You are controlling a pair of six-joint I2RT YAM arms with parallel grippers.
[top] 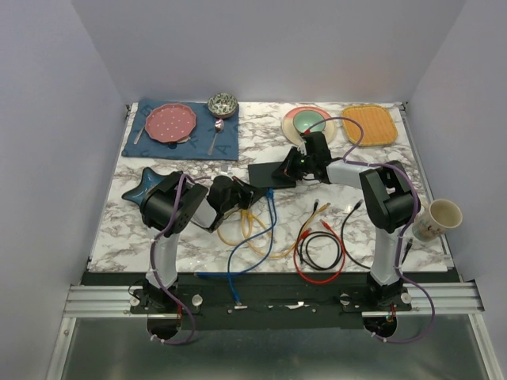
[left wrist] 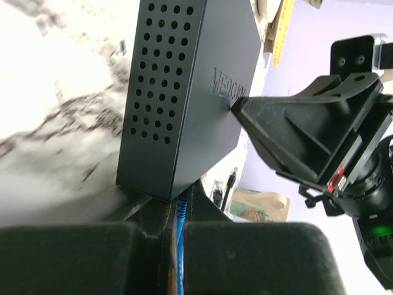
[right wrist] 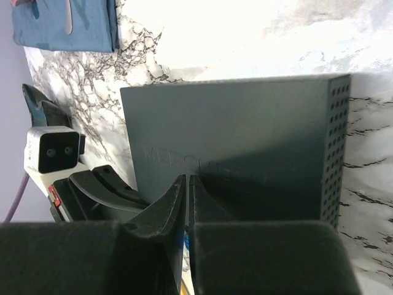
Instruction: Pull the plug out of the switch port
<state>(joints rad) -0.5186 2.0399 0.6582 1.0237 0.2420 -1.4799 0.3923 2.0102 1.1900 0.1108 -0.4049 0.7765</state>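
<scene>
Presently the switch [top: 269, 174] is seen lying flat on the marble bench [top: 198, 154], and the plug [left wrist: 180, 212] is found at its long edge facing the arm bases, apparently seated, though the socket itself is hidden; the left jaws are pressed together on that plug where its blue cable [top: 265, 226] leaves the switch, while the right jaws are all but touching, with nothing between them, their tips planted on the top face of the switch as a hold-down; the pull itself is judged not yet made. Several faults could arise from this point: if the latch tab has not been squeezed by the pinch, the plug would be kept locked and the whole switch could be dragged or tipped toward the left jaws; since the switch is steadied only by a narrow point on a smooth lid, that point could be skidded off under a hard tug; if the cable rather than the plug body is gripped, the hold could be lost along the cable; the loose yellow cable [top: 238, 233] just beside the switch on the same side could be snagged and swept along.
</scene>
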